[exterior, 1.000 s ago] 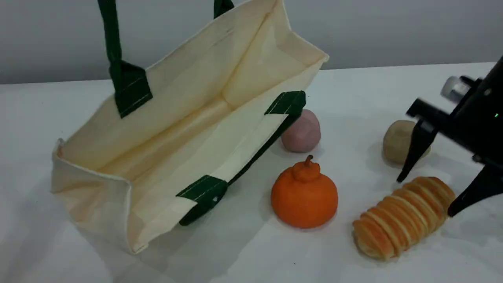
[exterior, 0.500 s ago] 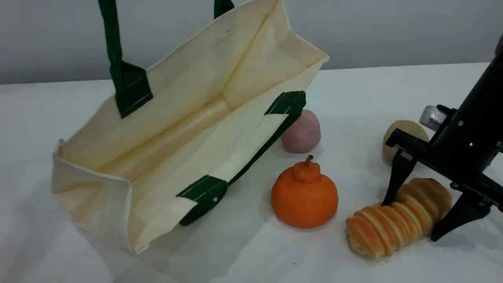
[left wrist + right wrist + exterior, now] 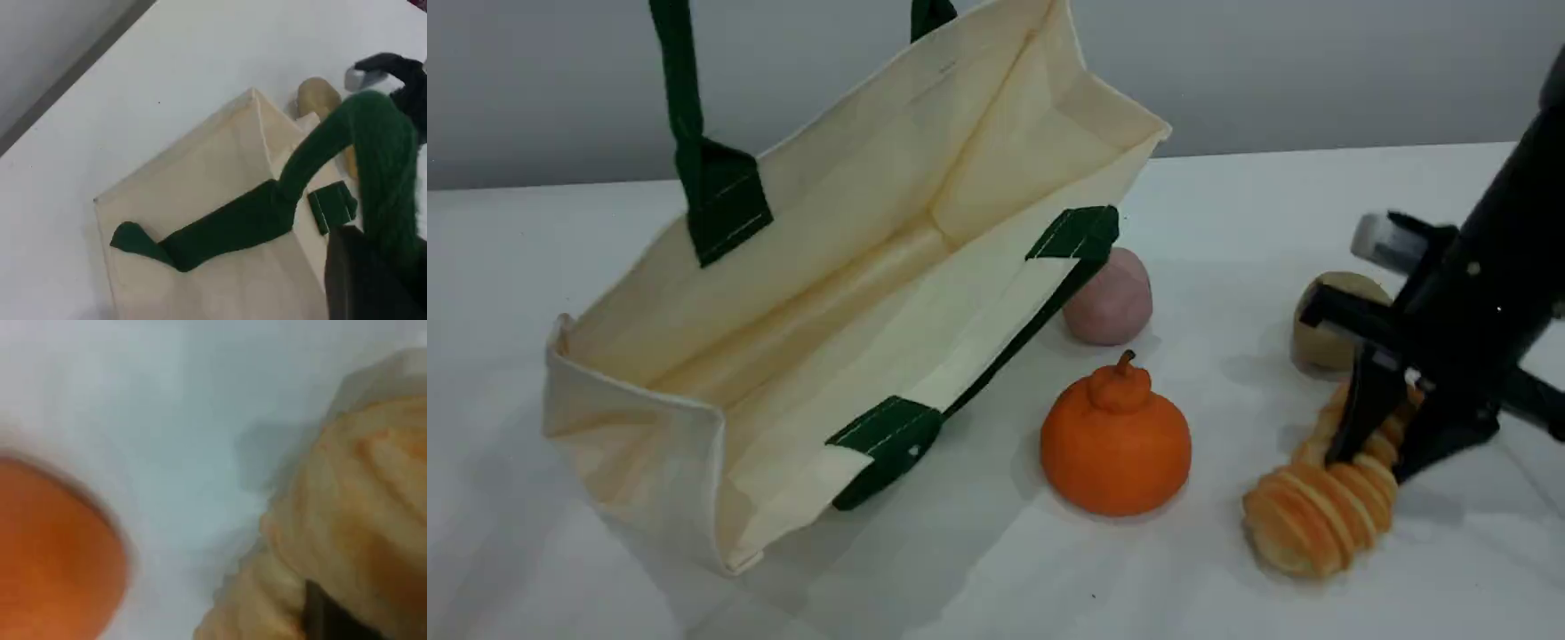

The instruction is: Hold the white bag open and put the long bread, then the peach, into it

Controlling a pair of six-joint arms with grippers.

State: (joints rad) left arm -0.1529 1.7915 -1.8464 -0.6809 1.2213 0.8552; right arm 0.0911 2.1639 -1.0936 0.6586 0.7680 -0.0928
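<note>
Step in hand: picking up the long bread (image 3: 1316, 516), the first item due for the white bag (image 3: 827, 329). The right pincer (image 3: 1371, 467) is clenched across the far end of the loaf, one dark finger on each side. The loaf lies at the near right of the table (image 3: 978, 578); its far end looks tipped up in the grip, and the near end seems to rest on the surface.

The left pincer, out of the scene view, is clenched on the bag's green handle (image 3: 373, 160), which runs taut up from the far wall and keeps the mouth wide open toward the near right.

Next move, in my judgement: lift the loaf clear and carry it left to the bag's mouth. The grip sits off-centre, so the free end may sag or swing.

Clearances: an orange fruit (image 3: 1116, 444) stands between loaf and bag, so the carry should pass above it. The peach (image 3: 1110, 298) lies just beside the bag's near rim. A beige lump (image 3: 1329, 333) sits just behind the pincer. The table to the near side is open.
</note>
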